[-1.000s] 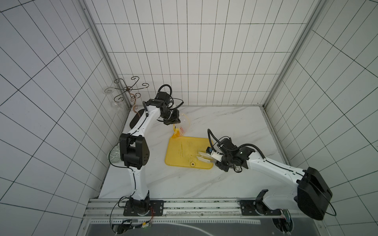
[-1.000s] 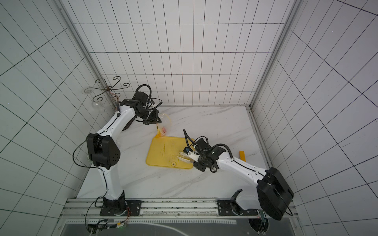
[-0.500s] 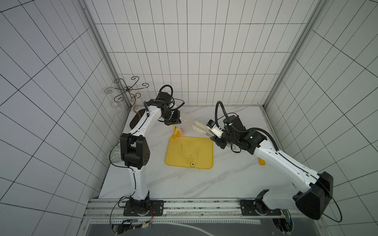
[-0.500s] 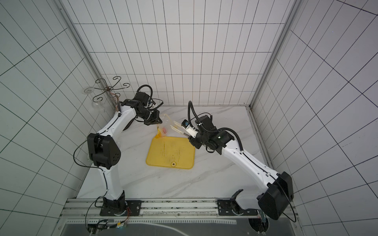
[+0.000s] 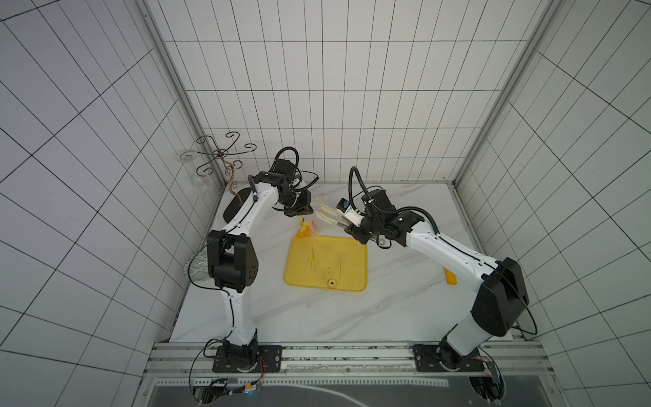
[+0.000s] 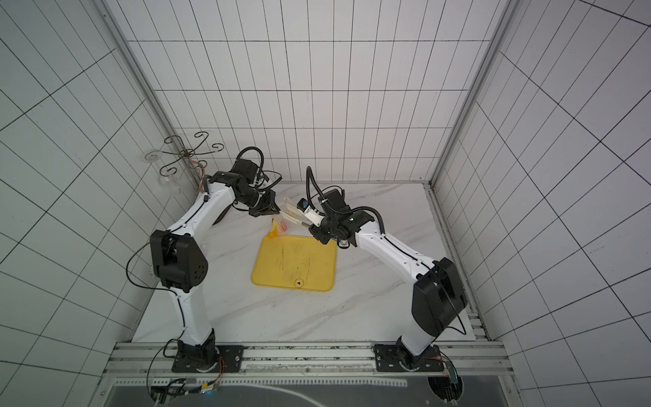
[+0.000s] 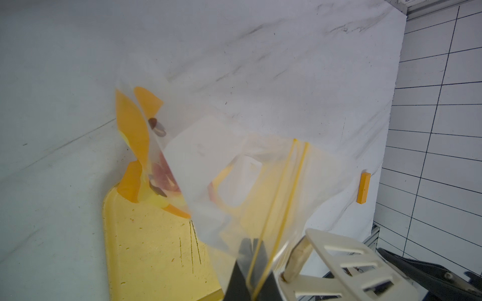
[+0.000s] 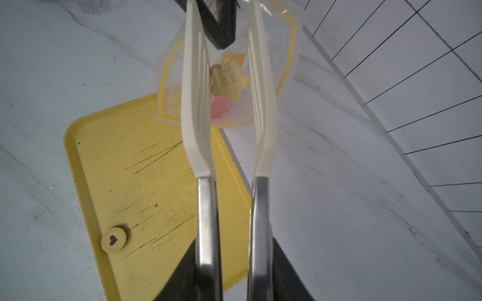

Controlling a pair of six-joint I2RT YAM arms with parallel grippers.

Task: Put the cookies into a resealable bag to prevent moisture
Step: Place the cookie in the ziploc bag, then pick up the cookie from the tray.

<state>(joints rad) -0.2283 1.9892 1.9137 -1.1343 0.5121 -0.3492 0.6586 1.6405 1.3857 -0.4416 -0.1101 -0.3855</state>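
**A:** Which step was in hand?

**B:** Filling. The resealable bag (image 7: pixel 260 161) hung from the left end effector (image 5: pixel 302 210), its lower end at a corner of the yellow tray (image 8: pixel 156 182). Pink cookies (image 8: pixel 220 108) lay inside it. The flower-shaped cookie (image 8: pixel 228 79) was just short of the bag's mouth, between the blades of the tongs (image 8: pixel 197 104), so that drop was still to be made.

**A:** And next?

**B:** One small yellow cookie (image 8: pixel 114 239) lay alone on the tray. The tongs would have to draw clear of the mouth without snagging the film, then go down to that round and pinch it gently. After that would come the seal.

**A:** The end effectors?

**B:** The left one was clamped tight on the bag's top edge and held it up over the surface (image 8: pixel 339 182). The right end effector (image 8: pixel 232 276) was closed round the metal handles of the tongs. The white blades were closed on the flower piece, gripping it between them.
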